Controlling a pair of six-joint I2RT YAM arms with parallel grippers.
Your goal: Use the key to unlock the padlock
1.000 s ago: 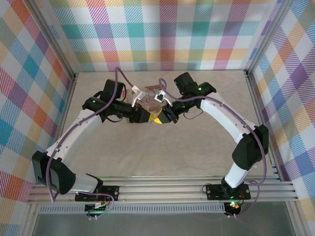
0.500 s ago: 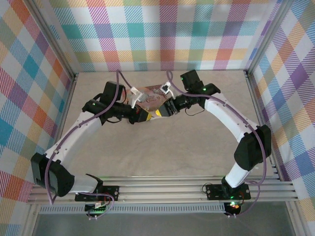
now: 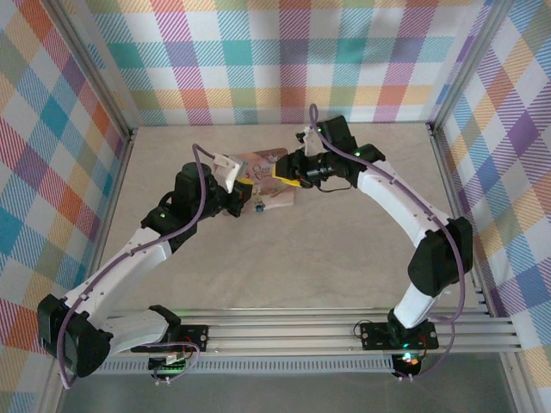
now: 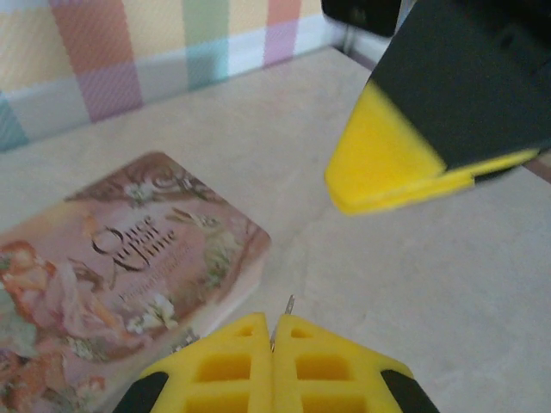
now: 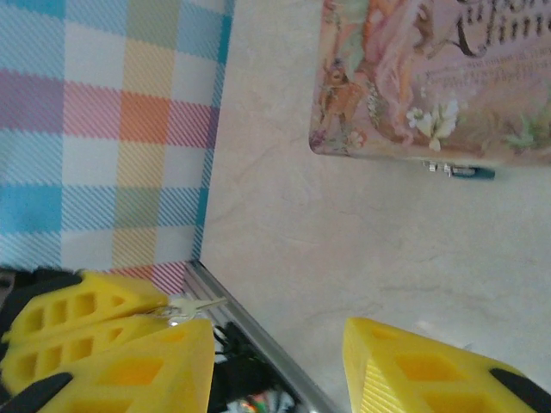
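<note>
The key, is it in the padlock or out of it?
Out. The key pokes out from between the left gripper's shut fingers, while the padlock hangs on the front of the pink box, with nothing in it.

A: What did the arms (image 3: 129, 258) look like?
B: White shells, black joints, purple cables (image 3: 201, 182) along both. Green LED (image 3: 405, 354) lit at the right base.
A: Left gripper (image 4: 273, 335)?
B: Yellow pads (image 4: 224, 370), rectangular pockets, black ends.
</note>
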